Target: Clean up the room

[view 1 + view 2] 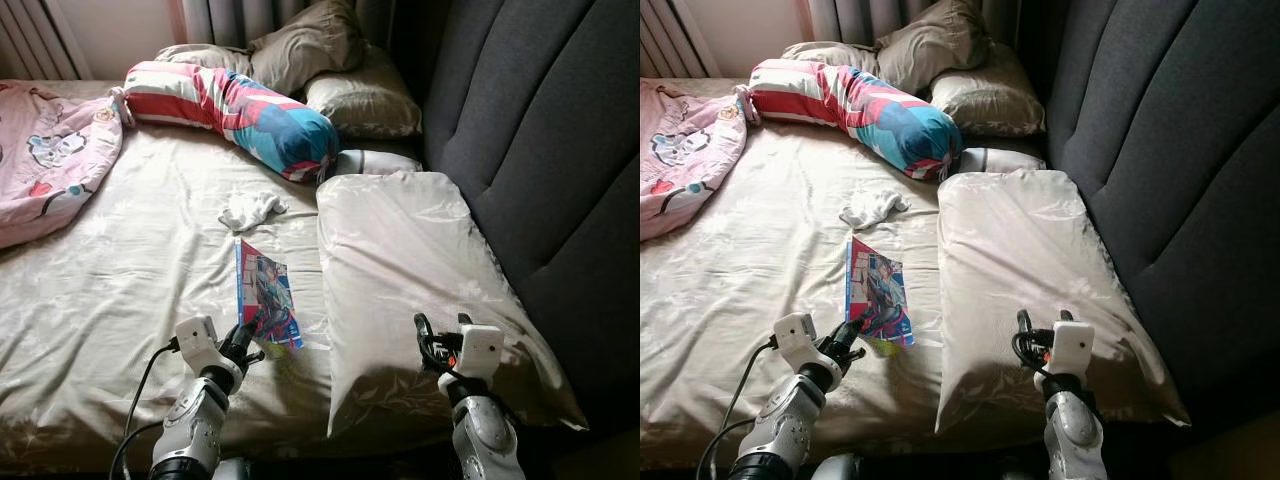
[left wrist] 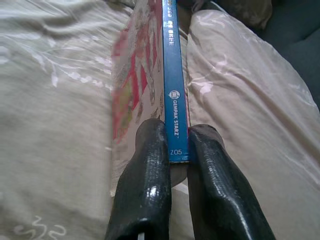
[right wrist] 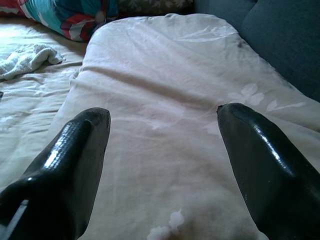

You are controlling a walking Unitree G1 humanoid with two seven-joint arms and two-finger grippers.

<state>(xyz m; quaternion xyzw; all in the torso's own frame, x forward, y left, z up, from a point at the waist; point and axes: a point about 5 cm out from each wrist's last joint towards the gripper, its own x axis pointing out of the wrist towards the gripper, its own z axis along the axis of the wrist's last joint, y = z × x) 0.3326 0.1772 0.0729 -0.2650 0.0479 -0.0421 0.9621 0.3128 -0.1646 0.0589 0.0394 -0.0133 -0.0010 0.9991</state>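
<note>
A comic book (image 1: 266,291) with a blue spine (image 2: 174,75) is held upright over the beige bed sheet (image 1: 120,270), spine up. My left gripper (image 1: 245,335) is shut on the book's near end; both black fingers (image 2: 150,185) press on the spine. My right gripper (image 1: 440,335) stands open low over the large beige pillow (image 1: 400,260), its fingers (image 3: 75,150) spread wide with nothing between them. A crumpled white cloth (image 1: 250,209) lies on the sheet beyond the book.
A striped red, white and blue bolster (image 1: 235,105) and two beige pillows (image 1: 340,70) lie at the head of the bed. A pink blanket (image 1: 50,160) is bunched at the left. The dark grey padded headboard (image 1: 540,130) rises on the right.
</note>
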